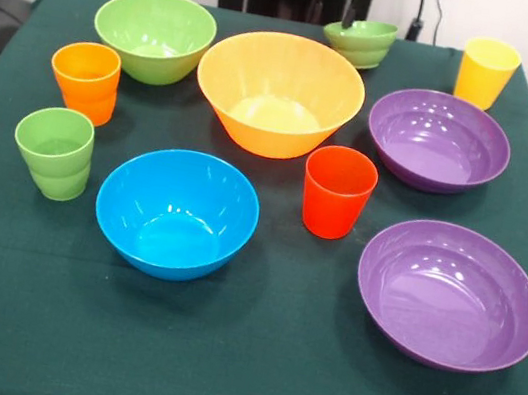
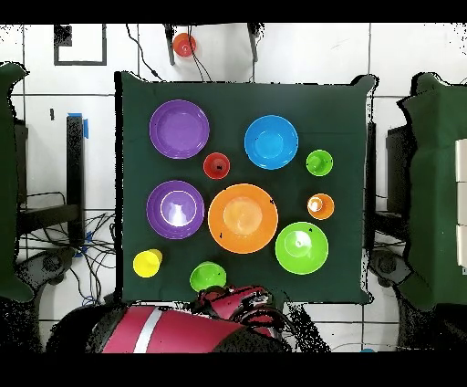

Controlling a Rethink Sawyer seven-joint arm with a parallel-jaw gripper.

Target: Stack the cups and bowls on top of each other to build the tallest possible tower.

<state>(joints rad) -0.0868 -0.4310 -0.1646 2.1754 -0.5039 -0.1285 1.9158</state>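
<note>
All pieces stand apart and upright on the green cloth; no tower is in view. The large orange-yellow bowl (image 1: 279,94) (image 2: 243,218) sits mid-table. Around it are the blue bowl (image 1: 176,211), the medium green bowl (image 1: 154,35), the small green bowl (image 1: 360,41) and two purple bowls (image 1: 438,140) (image 1: 449,293). The cups are orange (image 1: 85,79), green (image 1: 54,151), red (image 1: 337,192) and yellow (image 1: 486,72). My gripper (image 2: 244,299) is drawn back at the table's edge with a finger at the small green bowl's rim.
The table (image 1: 233,385) has bare cloth along its front edge in the front view. Green-covered furniture (image 2: 429,183) flanks the table in the overhead view. A small red object (image 2: 184,44) and cables lie on the floor beyond.
</note>
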